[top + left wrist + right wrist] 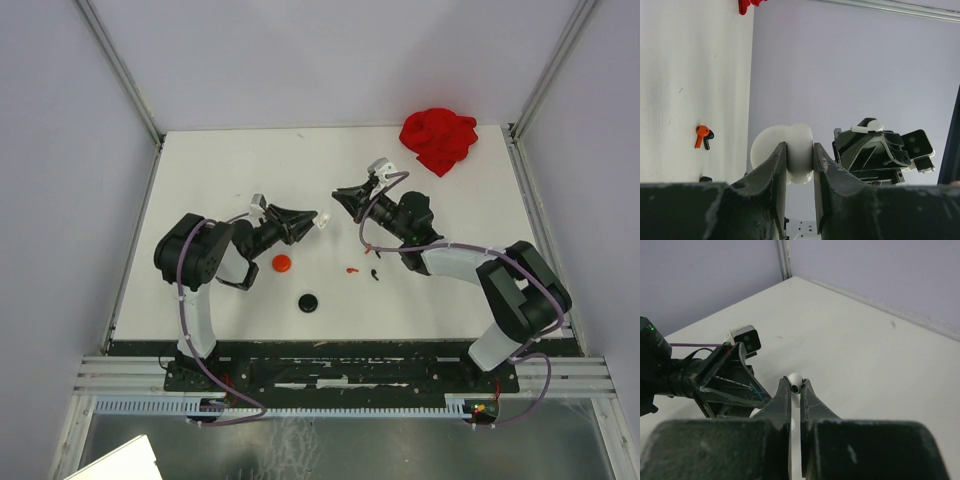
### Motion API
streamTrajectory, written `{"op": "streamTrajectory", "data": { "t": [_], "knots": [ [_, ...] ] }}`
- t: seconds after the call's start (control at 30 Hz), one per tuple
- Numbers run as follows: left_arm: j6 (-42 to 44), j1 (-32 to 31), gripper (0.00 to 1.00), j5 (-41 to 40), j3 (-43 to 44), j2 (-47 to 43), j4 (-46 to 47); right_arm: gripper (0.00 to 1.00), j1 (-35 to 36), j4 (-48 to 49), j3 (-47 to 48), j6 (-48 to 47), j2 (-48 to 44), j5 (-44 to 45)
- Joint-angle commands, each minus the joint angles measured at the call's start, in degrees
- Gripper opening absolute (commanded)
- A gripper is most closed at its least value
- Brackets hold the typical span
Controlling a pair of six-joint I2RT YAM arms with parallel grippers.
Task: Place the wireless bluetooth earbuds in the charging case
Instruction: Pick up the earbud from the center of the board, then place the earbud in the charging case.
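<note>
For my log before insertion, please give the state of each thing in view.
left gripper, shut on white case.
right gripper, shut on white earbud.
red earbud, loose on table beside black earbud.
red disc, lying on table, ungripped.
black disc, lying on table, ungripped.

Looks like a robotics lab test cell rather than a home or shop. Has a plain white tabletop boxed in on 3 sides by blank pale-grey panels, framed with bare aluminium posts at the corners. Carries a left arm and a right arm, both black, bolted to a black base plate on slotted aluminium rails at the near edge. Shows purple cables strung along the arms, a toothed white cable duct beneath, and a small camera module on a wrist.
</note>
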Motion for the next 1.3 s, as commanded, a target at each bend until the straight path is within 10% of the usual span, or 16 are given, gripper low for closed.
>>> {"op": "streamTrajectory", "data": {
  "t": [0.0,1.27],
  "knots": [
    [-4.38,-0.29,0.03,1.69,1.89,0.30,9.76,0.01,0.38,15.23,-2.00,2.06,1.37,-3.23],
    [-6.08,-1.69,0.03,0.90,6.05,-3.38,11.67,0.02,0.71,26.35,-5.00,8.61,10.31,-4.41]
  ]
}}
